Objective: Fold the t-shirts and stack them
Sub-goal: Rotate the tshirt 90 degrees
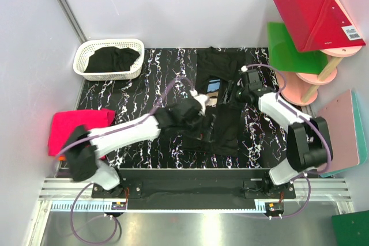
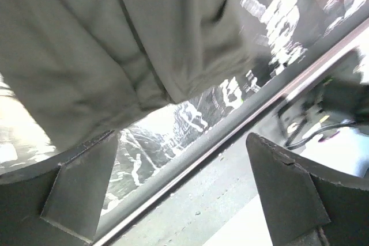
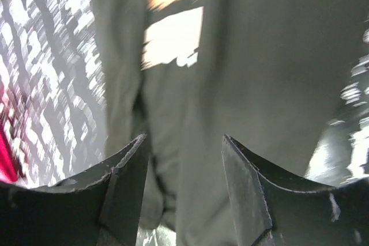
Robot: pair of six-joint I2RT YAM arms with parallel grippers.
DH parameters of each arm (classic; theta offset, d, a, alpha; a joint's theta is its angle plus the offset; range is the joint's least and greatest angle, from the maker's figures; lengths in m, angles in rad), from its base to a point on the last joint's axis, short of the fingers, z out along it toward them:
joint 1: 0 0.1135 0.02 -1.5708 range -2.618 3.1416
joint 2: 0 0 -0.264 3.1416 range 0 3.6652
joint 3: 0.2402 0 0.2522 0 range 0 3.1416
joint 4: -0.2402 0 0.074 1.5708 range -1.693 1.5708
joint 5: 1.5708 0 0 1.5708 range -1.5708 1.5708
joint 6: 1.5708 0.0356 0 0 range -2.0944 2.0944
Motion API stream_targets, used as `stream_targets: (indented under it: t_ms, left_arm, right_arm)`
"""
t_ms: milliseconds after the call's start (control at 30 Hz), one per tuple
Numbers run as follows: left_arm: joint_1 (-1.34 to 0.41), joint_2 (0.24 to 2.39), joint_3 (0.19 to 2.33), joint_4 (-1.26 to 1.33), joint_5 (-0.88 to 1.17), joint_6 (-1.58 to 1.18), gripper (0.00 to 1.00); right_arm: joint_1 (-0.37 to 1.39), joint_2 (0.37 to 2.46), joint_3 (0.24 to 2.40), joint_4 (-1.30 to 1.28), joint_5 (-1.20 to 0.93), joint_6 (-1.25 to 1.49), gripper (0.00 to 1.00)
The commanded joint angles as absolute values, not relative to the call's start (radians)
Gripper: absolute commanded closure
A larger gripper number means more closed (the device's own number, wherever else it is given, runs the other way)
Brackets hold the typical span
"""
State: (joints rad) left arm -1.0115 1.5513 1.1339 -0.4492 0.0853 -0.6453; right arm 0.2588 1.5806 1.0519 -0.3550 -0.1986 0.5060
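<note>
A black t-shirt (image 1: 228,125) lies crumpled across the middle of the marbled table (image 1: 144,84), with a blue and tan print patch (image 1: 214,86) showing near its top. My left gripper (image 1: 196,113) hovers at the shirt's left side. In the left wrist view, my left gripper (image 2: 184,188) is wide open and empty, with the cloth (image 2: 86,56) just beyond its tips. My right gripper (image 1: 230,95) is over the shirt's upper right. In the right wrist view, my right gripper (image 3: 184,182) is open, with cloth (image 3: 259,56) under the gap. A folded hot-pink shirt (image 1: 75,125) lies at the left.
A white lattice basket (image 1: 81,56) at the back left holds another black shirt (image 1: 112,59). Red (image 1: 317,18) and green (image 1: 288,47) boards rest on a pink stand (image 1: 314,79) at the back right, and a pink board (image 1: 346,131) leans at the right. A metal rail (image 2: 230,136) runs along the near edge.
</note>
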Motion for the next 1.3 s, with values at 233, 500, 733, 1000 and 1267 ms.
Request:
stream_targets:
  t_ms: [233,500,733,1000,1267]
  left_arm:
    - [-0.892,1.049,1.071,-0.55,-0.458,-0.492,0.01]
    - [-0.781,1.186,1.049,-0.663,-0.474,-0.526,0.01]
    - [-0.773,1.301,1.035,-0.657,-0.451,-0.565,0.01]
    - [-0.77,1.322,1.025,-0.644,-0.445,-0.568,0.01]
    - [-0.77,1.364,1.017,-0.634,-0.434,-0.574,0.01]
  right_arm:
    - [0.46,1.514,0.887,-0.17,-0.344,0.641,0.42]
    - [0.594,1.583,0.874,-0.192,-0.356,0.716,0.47]
    - [0.641,1.56,0.85,-0.304,-0.287,0.742,0.49]
    - [0.657,1.545,0.838,-0.37,-0.267,0.746,0.5]
    - [0.687,1.647,0.856,-0.286,-0.311,0.744,0.55]
